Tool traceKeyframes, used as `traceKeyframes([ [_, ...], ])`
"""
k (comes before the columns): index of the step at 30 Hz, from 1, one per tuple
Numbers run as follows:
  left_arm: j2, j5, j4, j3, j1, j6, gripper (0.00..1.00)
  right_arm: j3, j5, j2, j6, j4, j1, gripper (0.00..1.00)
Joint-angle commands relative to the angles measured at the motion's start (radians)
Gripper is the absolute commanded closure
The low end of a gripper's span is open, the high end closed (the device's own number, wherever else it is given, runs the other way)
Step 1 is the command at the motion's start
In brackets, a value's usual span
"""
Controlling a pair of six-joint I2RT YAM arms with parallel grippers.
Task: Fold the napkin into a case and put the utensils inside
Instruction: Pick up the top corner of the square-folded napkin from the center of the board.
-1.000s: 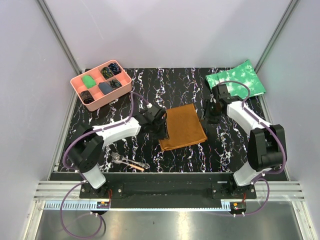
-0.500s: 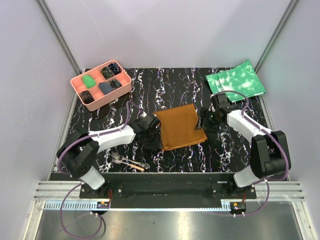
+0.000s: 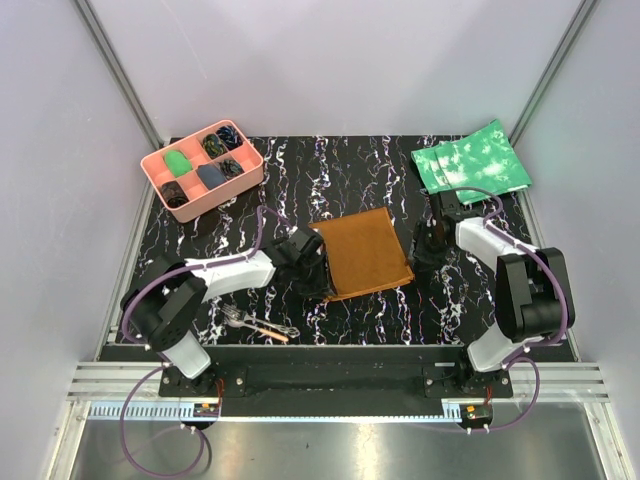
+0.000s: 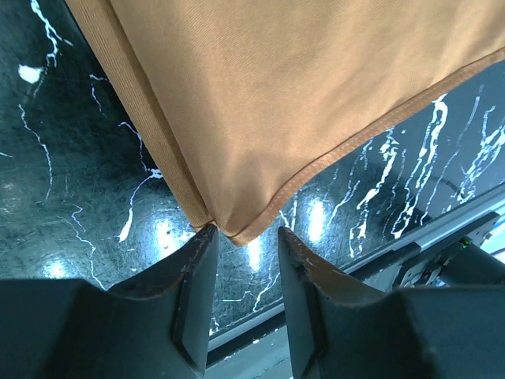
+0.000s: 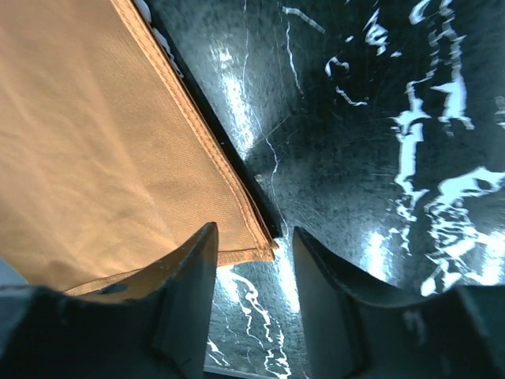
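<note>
Nearest the arm bases, near-left of the napkin (image 3: 365, 250) and well apart from it, are the utensils (image 3: 258, 324). Count two: a fork (image 3: 236, 317) and a slim piece with an orange end (image 3: 272, 331). They lie close together on the counter (image 3: 350, 170), neither in a hand. Next is the left hand (image 4: 245, 237), at the napkin's near-left corner. Its fingers are part-open and the corner tip sits just ahead of the gap, so it holds nothing. The napkin, count one, lies flat mid-counter between the two hands; its right edge looks doubled in the right wrist view. The right hand (image 5: 254, 237) is at the napkin's near-right corner, also part-open, with the corner just ahead of its fingers and nothing gripped.

Changes: a second ago the left hand sat over the napkin's left edge, farther along, and it has slid back to the corner. The right hand was off the far-right side and has come nearer, down to its own corner. The napkin has barely shifted. My read is that both hands are lined up to pinch the near corners for a next fold, and that utensil loading hasn't started.

Far-left of the napkin is one pink compartment tray (image 3: 200, 168). Far-right is a green mottled cloth (image 3: 472, 155), possibly layered, count unclear.
</note>
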Motion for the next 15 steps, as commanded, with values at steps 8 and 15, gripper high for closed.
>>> traceKeyframes([
  [8,0.045,0.028,0.02,0.033,-0.004,-0.008,0.63,-0.038,-0.035,0.056,-0.018,0.055,-0.003,0.55],
  [15,0.045,0.017,0.012,0.038,-0.004,-0.005,0.71,-0.049,-0.045,0.041,-0.025,0.055,-0.006,0.64],
])
